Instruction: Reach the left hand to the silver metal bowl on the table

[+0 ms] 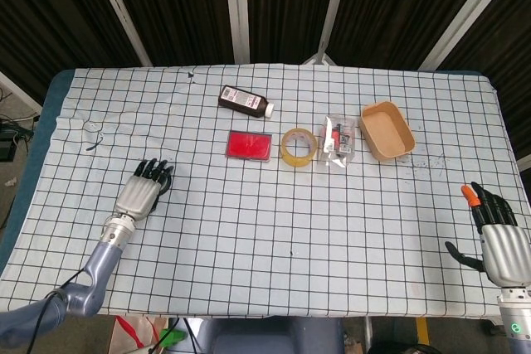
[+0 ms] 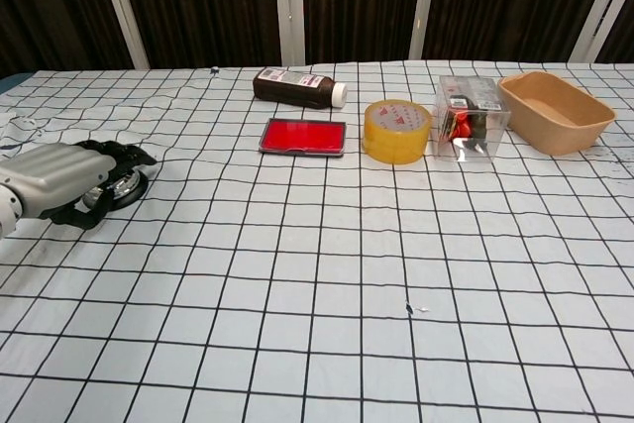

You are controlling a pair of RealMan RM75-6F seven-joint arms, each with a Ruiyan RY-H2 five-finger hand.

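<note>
The silver metal bowl (image 2: 123, 186) sits near the table's left side, mostly covered by my left hand (image 2: 61, 182). Only a sliver of its shiny rim shows beneath the dark fingers (image 2: 127, 157), which arch over its far edge. In the head view my left hand (image 1: 141, 192) lies palm down with the fingers spread forward, and the bowl is hidden under them. My right hand (image 1: 496, 236) hovers at the table's front right corner, fingers extended, holding nothing.
Across the middle-back of the checked cloth lie a brown bottle (image 1: 245, 102), a red flat case (image 1: 249, 145), a yellow tape roll (image 1: 298, 147), a clear plastic box (image 1: 340, 140) and a tan tray (image 1: 387, 130).
</note>
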